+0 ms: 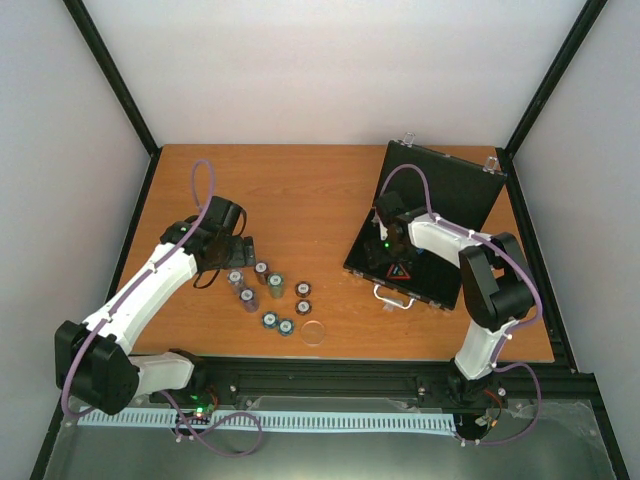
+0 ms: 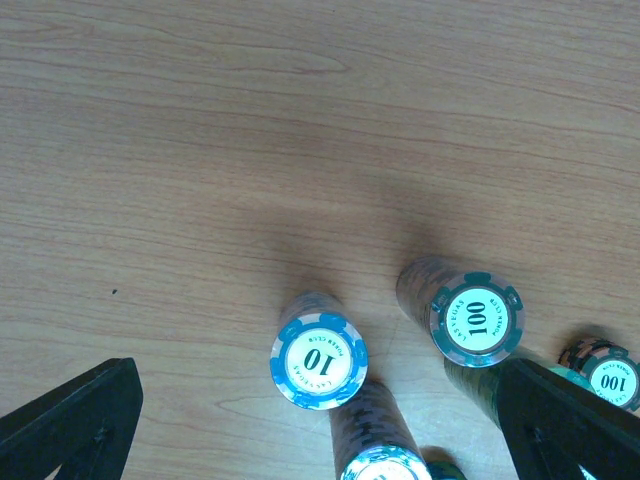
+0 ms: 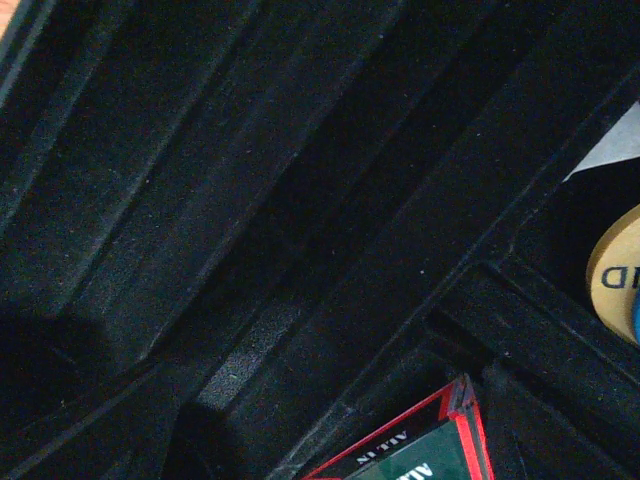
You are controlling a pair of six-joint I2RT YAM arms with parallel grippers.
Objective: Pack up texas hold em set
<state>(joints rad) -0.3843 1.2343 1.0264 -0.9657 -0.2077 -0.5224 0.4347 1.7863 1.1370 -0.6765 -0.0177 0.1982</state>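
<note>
Looks like the chip-loading step: the open black case [image 1: 450, 190] sits by the desk's far right corner, and the chip stacks [image 1: 275, 284] are bunched near the front edge, left of centre. The left gripper [image 1: 232, 248] hangs over them, fingers spread wide and holding nothing, so next I'd say it drops around one stack without toppling the neighbours. The right gripper [image 1: 388, 243] is low inside the case, and it's open.

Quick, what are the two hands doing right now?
Left hand: open, holding nothing.
Right hand: open, holding nothing.
</note>
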